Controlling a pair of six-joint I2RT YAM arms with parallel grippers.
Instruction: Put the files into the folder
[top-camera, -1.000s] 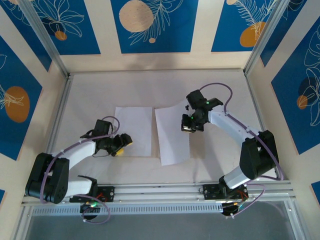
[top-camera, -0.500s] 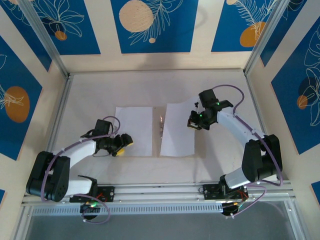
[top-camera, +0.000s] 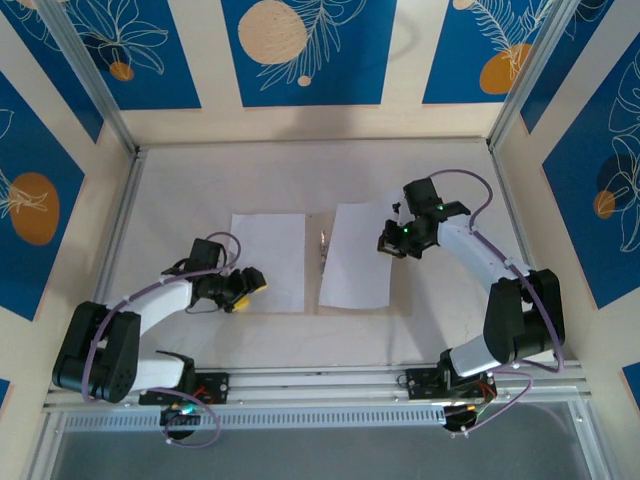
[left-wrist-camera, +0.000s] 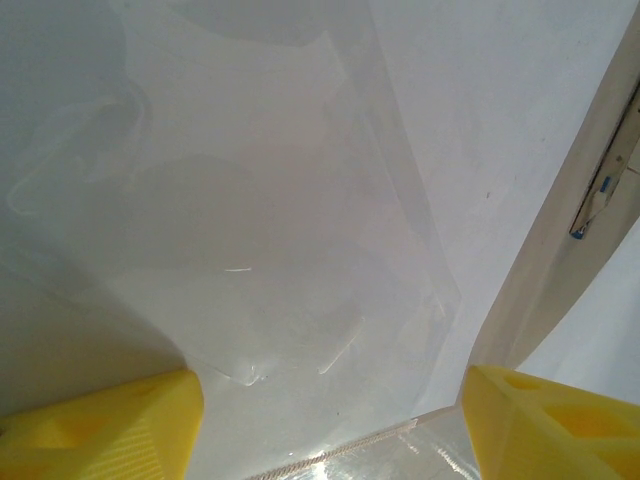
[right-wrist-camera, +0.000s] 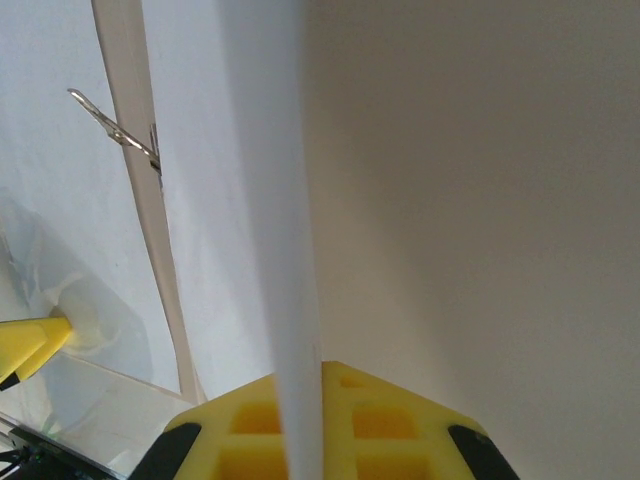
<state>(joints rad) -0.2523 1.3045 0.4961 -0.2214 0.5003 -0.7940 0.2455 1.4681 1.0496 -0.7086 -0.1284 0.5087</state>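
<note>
We see the right gripper (top-camera: 387, 242) pinching the white sheet (top-camera: 352, 260) at its 3 o'clock edge, and the left gripper (top-camera: 246, 289) wide open, empty.

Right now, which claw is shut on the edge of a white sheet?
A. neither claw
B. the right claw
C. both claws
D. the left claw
B: the right wrist view shows the white sheet edge-on, pinched between the yellow fingers of the right claw, while the left claw has its fingers spread apart with nothing between them.
</note>
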